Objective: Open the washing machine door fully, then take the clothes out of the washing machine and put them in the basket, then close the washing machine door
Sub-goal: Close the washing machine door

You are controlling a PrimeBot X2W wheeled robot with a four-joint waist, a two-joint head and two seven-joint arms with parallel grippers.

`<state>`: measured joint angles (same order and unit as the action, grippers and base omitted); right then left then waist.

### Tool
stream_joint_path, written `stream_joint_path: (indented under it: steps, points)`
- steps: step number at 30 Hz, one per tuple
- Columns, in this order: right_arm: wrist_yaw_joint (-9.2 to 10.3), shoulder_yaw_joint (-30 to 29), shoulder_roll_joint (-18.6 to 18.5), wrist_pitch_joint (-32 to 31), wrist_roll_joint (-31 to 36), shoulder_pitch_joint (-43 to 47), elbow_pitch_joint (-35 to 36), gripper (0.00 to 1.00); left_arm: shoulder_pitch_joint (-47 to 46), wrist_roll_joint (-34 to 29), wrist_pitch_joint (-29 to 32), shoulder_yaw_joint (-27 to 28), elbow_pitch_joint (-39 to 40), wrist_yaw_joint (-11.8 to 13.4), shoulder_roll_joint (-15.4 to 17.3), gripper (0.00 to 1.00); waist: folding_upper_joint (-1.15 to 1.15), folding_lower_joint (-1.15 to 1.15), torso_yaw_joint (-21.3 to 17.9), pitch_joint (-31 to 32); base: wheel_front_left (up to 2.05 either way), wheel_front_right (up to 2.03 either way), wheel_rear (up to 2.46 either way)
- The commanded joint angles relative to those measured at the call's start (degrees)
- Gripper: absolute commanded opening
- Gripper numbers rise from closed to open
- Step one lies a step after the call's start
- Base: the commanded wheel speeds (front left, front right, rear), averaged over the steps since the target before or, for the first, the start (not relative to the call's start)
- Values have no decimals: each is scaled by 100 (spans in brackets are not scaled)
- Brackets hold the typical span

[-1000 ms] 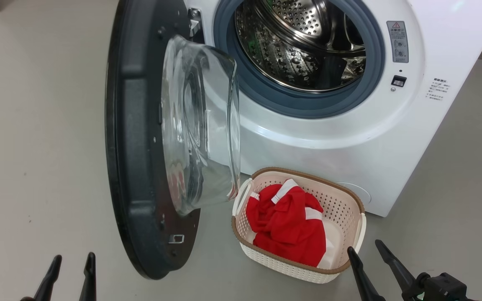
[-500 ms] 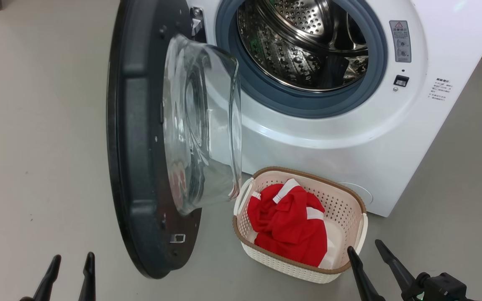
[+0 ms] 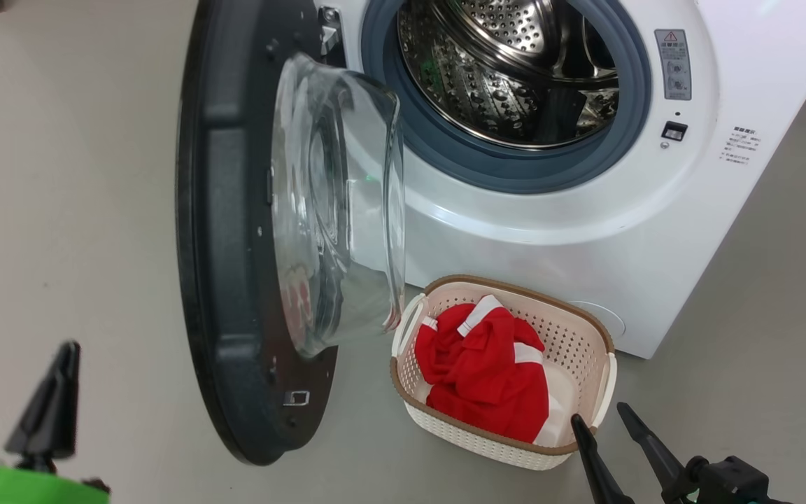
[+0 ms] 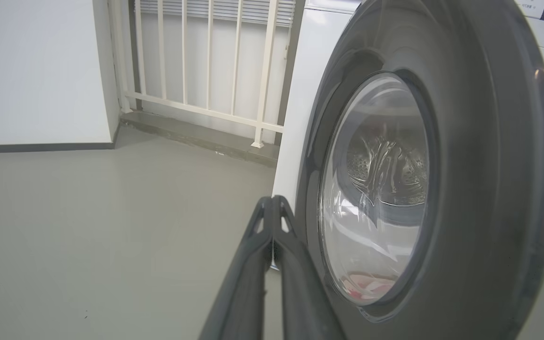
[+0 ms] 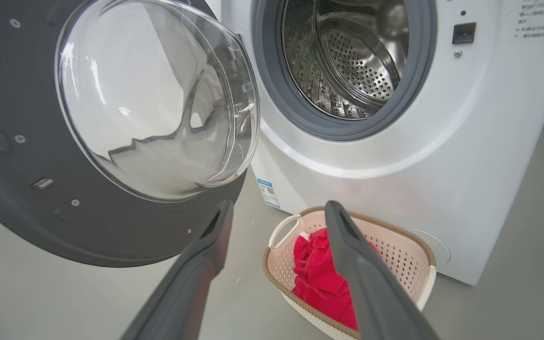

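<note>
The white washing machine [image 3: 585, 231] stands with its steel drum [image 3: 508, 70] showing no clothes. The washing machine door [image 3: 224, 245] hangs open, swung out to the left, its glass bowl facing the drum. On the floor before the machine sits the basket [image 3: 571, 336], holding the red clothes [image 3: 487, 378]. My left gripper [image 3: 67, 353] is shut on nothing, low and left of the door. In the left wrist view its joined tips [image 4: 272, 203] point beside the door's outer rim [image 4: 480, 189]. My right gripper [image 3: 597, 414] is open just in front of the basket's near right corner, and it frames the basket [image 5: 395, 245] and clothes [image 5: 314, 269].
Grey floor [image 3: 74, 210] spreads left of the door and right of the machine. A white railing [image 4: 206, 71] on a low kerb and a white wall [image 4: 36, 71] stand beyond the machine's left side. A blue label [image 5: 267, 191] marks the machine's lower corner.
My left gripper has shut its fingers and risen, shifting left in the head view. The right gripper stays open, and the whole head view has shifted slightly.
</note>
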<state>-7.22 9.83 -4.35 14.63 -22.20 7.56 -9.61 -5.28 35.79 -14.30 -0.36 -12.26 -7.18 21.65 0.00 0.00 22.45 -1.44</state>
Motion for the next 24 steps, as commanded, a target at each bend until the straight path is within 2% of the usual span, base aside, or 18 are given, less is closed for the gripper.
stream_joint_path:
  steps: [1,2,3,8,12,15,20,24]
  points:
    - [-26,151,-29,37,-53,-283,106,100,-420,293,-70,79,66,-31,402,0,0,0,-30,-23,0,0,0]
    - [-26,165,-23,37,-54,-293,101,100,-535,500,-70,-39,44,-31,571,0,0,0,-48,-32,0,0,0]
    - [-26,165,-23,37,-54,-293,101,100,-535,500,-70,-39,44,-31,571,0,0,0,-48,-32,0,0,0]
    - [-26,198,-1,37,-58,-328,89,100,-1090,2048,99,-829,52,-31,1355,0,0,0,-130,-116,0,0,0]
    - [-26,230,7,37,-46,-406,73,100,-1519,3373,710,-1403,158,-31,1971,0,0,0,-220,-218,0,0,0]
    - [-26,261,19,37,-37,-466,69,100,-1784,4178,1149,-1645,268,-31,2301,0,0,0,-297,-284,0,0,0]
    - [-26,268,45,37,-29,-521,67,100,-2084,5197,1848,-1778,483,-31,2571,0,0,0,-414,-354,0,0,0]
    - [-26,268,62,37,-14,-554,74,100,-2236,5646,2336,-1703,710,-31,2689,0,0,0,-502,-425,0,0,0]
